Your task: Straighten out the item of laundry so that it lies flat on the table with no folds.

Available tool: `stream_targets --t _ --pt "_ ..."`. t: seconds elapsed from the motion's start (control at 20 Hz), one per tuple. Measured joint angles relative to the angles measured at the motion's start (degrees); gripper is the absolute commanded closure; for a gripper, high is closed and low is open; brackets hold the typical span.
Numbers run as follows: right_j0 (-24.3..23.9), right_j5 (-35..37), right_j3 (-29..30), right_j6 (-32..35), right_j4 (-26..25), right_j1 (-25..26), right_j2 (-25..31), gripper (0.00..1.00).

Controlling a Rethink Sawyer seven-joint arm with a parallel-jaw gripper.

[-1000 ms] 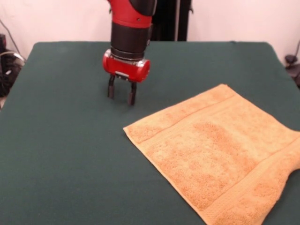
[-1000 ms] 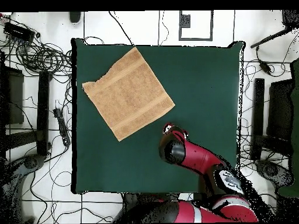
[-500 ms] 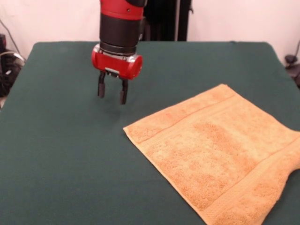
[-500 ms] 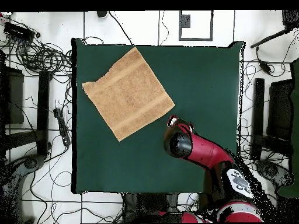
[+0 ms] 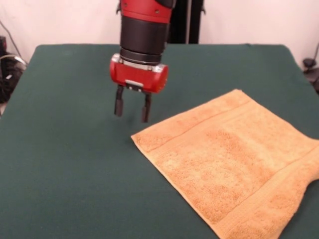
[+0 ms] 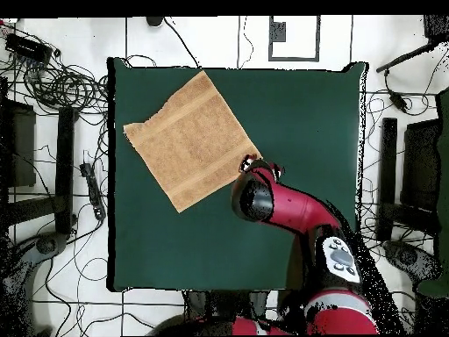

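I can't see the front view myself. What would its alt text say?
A mustard towel lies spread flat on a green table, its near corner running out of the picture. A red and black arm's gripper hangs beside the towel's left corner, jaws open and empty.

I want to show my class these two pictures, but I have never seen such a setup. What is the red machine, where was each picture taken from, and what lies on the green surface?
The red and black machine is a robot arm. At its tip is a gripper with two dark jaws, standing open and holding nothing. One picture looks across the table toward the robot; the other looks straight down from above, where the arm reaches in from the bottom. On the green cloth lies a yellow towel, spread out flat. The gripper hovers beside the towel's nearest corner, apart from it.
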Motion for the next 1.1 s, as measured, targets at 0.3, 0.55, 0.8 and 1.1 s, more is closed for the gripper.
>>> stream_targets --t 0.3,0.55,0.8,1.1 --pt "1.5 0.01 -3.23 0.0 0.15 1.39 0.32 0.0" --pt "1.13 0.01 -5.76 0.0 0.18 3.2 0.57 0.0" --pt "-0.09 0.01 -8.12 0.0 0.17 6.21 0.86 0.0" --pt "0.18 -0.11 -10.41 0.0 0.21 10.11 0.57 0.0"
